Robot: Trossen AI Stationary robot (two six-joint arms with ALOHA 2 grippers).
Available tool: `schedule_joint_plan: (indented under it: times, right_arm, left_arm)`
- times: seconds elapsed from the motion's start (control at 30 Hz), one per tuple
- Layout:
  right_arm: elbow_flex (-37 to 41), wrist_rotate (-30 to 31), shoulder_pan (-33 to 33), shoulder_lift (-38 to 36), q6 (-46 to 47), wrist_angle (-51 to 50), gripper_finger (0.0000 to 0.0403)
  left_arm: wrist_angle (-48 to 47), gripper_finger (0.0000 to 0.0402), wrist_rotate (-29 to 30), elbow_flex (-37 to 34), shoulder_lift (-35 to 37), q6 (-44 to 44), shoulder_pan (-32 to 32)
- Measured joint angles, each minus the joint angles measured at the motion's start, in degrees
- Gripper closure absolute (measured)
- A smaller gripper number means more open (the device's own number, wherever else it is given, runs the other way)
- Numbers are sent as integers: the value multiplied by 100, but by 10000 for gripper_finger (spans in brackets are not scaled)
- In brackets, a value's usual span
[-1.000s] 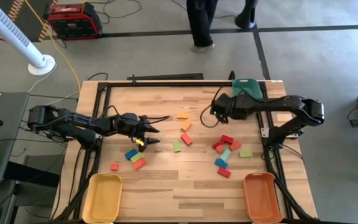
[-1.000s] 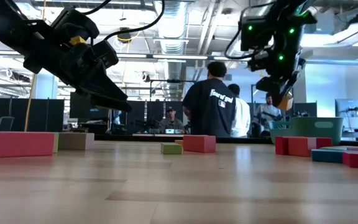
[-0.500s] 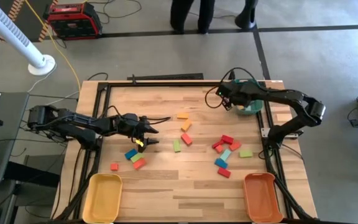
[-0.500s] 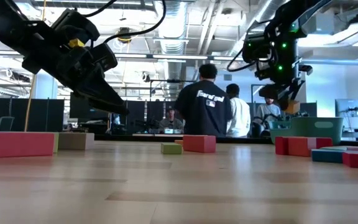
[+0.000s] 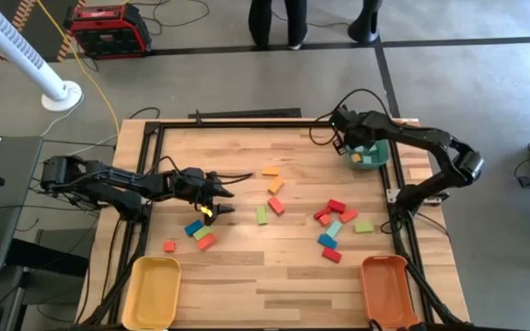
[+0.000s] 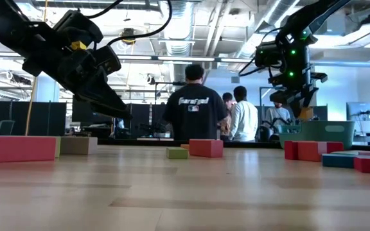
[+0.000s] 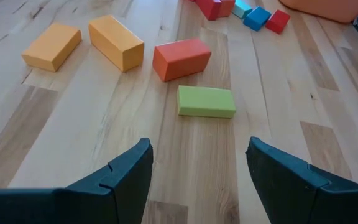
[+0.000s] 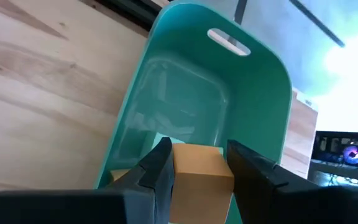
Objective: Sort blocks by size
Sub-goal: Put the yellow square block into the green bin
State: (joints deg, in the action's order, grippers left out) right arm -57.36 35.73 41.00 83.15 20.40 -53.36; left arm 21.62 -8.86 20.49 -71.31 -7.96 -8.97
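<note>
- The worktop [image 5: 247, 276] carries loose blocks [image 5: 334, 225] scattered across its middle.
- The yellow tray [image 5: 153, 291] at the near left and the orange tray [image 5: 386, 289] at the near right show nothing inside.
- The teal bin [image 8: 253, 68] sits at the far right.
- The right gripper [image 8: 194, 168] hovers over this bin, clamping a tan block [image 8: 199, 174].
- The left gripper [image 7: 194, 165] hangs open, left of centre, holding nothing.

Coloured blocks [image 5: 334, 225] scattered mid-table; one tan block [image 8: 196, 171] held aloft

Both arms [image 5: 127, 181] matte black w/ looped black cables, green LEDs on right wrist [image 6: 292, 54].
</note>
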Motion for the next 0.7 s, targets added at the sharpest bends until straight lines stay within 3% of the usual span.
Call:
schedule_joint_plan:
  times: [0.7]
  right_arm:
    - [593,-578,512,17,-138,583,244]
  left_arm:
    - [-37,154,79,0,2,-12,0]
